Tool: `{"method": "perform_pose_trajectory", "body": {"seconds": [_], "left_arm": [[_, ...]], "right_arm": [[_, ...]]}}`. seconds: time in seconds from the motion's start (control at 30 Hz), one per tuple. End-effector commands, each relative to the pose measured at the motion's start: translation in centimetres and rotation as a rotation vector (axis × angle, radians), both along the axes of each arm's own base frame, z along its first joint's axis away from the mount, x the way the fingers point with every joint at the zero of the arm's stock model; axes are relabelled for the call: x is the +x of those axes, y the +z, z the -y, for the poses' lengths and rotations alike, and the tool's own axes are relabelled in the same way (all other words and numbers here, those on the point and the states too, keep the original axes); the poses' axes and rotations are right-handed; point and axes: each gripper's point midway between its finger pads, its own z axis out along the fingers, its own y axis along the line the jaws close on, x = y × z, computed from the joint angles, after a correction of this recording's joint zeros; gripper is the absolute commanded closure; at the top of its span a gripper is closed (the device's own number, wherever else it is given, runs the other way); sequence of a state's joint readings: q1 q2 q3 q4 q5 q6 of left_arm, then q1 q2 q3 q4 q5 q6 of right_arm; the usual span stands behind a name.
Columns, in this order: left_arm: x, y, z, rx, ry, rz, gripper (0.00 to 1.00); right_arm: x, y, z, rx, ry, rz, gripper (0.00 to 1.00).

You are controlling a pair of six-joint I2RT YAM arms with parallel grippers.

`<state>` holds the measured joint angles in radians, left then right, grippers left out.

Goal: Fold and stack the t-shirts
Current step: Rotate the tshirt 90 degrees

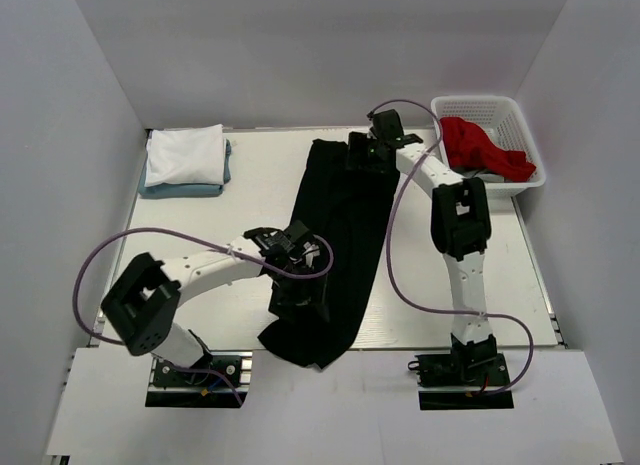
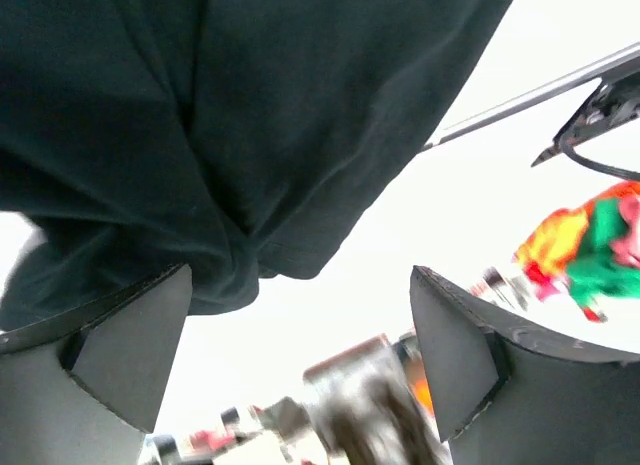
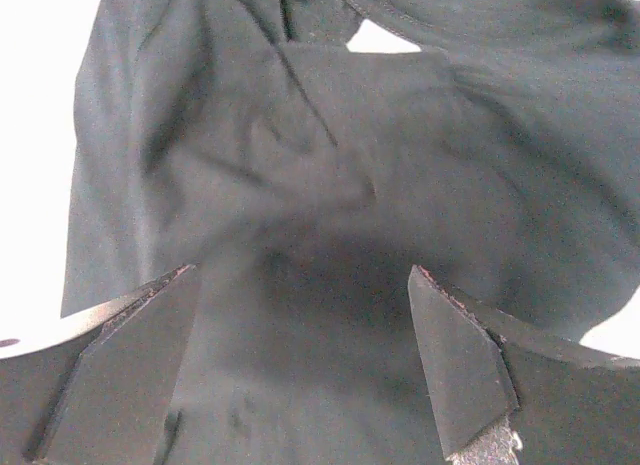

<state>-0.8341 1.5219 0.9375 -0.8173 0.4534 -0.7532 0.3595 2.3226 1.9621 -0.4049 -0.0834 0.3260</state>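
Observation:
The black t-shirt [image 1: 345, 225] lies as a long narrow strip from the far middle of the table down to the near edge, where its lower end hangs over. My left gripper [image 1: 300, 295] is open over that lower end. In the left wrist view the black cloth [image 2: 250, 115] fills the upper left, and bare table and some blurred objects show between the fingers of the left gripper [image 2: 300, 355]. My right gripper [image 1: 362, 160] hovers open over the shirt's far end, with black cloth [image 3: 330, 185] spread under the gripper [image 3: 300, 365]. A folded white t-shirt [image 1: 185, 153] rests on a folded light blue one [image 1: 185, 190] at the far left.
A white mesh basket [image 1: 515, 120] stands at the far right corner with red cloth [image 1: 480, 145] in it. White walls close in the table on three sides. Purple cables loop beside both arms.

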Motion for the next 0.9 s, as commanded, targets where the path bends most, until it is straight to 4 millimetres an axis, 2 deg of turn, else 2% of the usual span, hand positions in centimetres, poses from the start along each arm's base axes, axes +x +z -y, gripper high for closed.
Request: {"method": "perform_pose_trajectory", "body": {"seconds": [0.0, 0.03, 0.07, 0.1, 0.13, 0.17, 0.2, 0.23, 0.27, 0.3, 0.37, 0.43, 0.5, 0.6, 0.67, 0.7, 0.73, 0.77, 0.8, 0.83, 0.87], "left_arm": [[3.2, 2.0, -0.9, 0.037, 0.03, 0.24, 0.0], [4.1, 2.9, -1.2, 0.046, 0.071, 0.297, 0.0], [5.7, 2.8, -2.5, 0.109, 0.128, 0.367, 0.0], [6.7, 3.2, -2.9, 0.112, 0.166, 0.405, 0.0], [7.3, 3.8, -3.0, 0.108, 0.199, 0.439, 0.0], [8.5, 4.6, -3.8, 0.133, 0.256, 0.514, 0.0], [9.0, 4.7, -4.3, 0.145, 0.283, 0.544, 0.0], [9.7, 5.0, -4.8, 0.167, 0.333, 0.578, 0.0], [10.0, 5.3, -5.0, 0.169, 0.36, 0.59, 0.0], [10.2, 5.3, -5.2, 0.178, 0.377, 0.598, 0.0], [10.5, 5.3, -5.4, 0.178, 0.392, 0.61, 0.0], [10.5, 4.6, -5.7, 0.201, 0.398, 0.602, 0.0], [10.8, 4.3, -6.0, 0.226, 0.403, 0.612, 0.0], [11.2, 3.9, -6.1, 0.252, 0.405, 0.618, 0.0], [11.8, 4.1, -5.9, 0.245, 0.418, 0.624, 0.0], [11.9, 3.8, -5.8, 0.25, 0.408, 0.625, 0.0], [11.9, 3.8, -5.8, 0.25, 0.408, 0.625, 0.0], [12.1, 3.7, -5.7, 0.257, 0.395, 0.626, 0.0], [12.4, 3.6, -5.4, 0.263, 0.392, 0.622, 0.0], [13.0, 3.5, -5.5, 0.28, 0.393, 0.627, 0.0], [13.2, 3.8, -5.3, 0.274, 0.387, 0.635, 0.0]], "right_arm": [[-1.8, 8.6, 1.3, -0.043, 0.0, 0.153, 0.1], [-2.5, 10.1, 1.1, -0.021, -0.004, 0.178, 0.1], [-4.2, 7.2, 1.7, -0.055, -0.022, 0.119, 0.1], [-5.1, 9.3, 1.6, -0.035, -0.017, 0.158, 0.1], [-5.9, 8.6, 1.5, -0.034, -0.021, 0.138, 0.1], [-8.2, 5.7, 1.4, -0.055, -0.007, 0.065, 0.1], [-9.1, 6.2, 1.2, -0.04, 0.0, 0.06, 0.1], [-9.9, 5.8, 1.2, -0.038, -0.003, 0.044, 0.1], [-12.4, 3.2, 0.6, -0.032, 0.026, -0.031, 0.1], [-13.0, 3.1, 0.6, -0.025, 0.029, -0.038, 0.1], [-15.3, 0.9, 1.1, -0.034, 0.019, -0.104, 0.1], [-16.4, 0.1, 1.0, -0.027, 0.034, -0.129, 0.1], [-17.1, -1.2, 1.0, -0.02, 0.038, -0.147, 0.1], [-16.6, -2.7, 1.5, -0.026, 0.015, -0.186, 0.1], [-16.6, -5.1, 1.6, -0.056, 0.007, -0.234, 0.1], [-15.2, -4.4, 1.0, -0.037, 0.007, -0.212, 0.1], [-15.2, -5.9, 1.4, -0.05, -0.005, -0.251, 0.1], [-14.2, -6.5, 1.6, -0.064, -0.029, -0.254, 0.1], [-13.4, -7.0, 1.7, -0.062, -0.066, -0.267, 0.1], [-11.7, -6.8, 2.0, -0.069, -0.1, -0.26, 0.1], [-12.1, -8.5, 3.3, -0.09, -0.123, -0.31, 0.1]]}}
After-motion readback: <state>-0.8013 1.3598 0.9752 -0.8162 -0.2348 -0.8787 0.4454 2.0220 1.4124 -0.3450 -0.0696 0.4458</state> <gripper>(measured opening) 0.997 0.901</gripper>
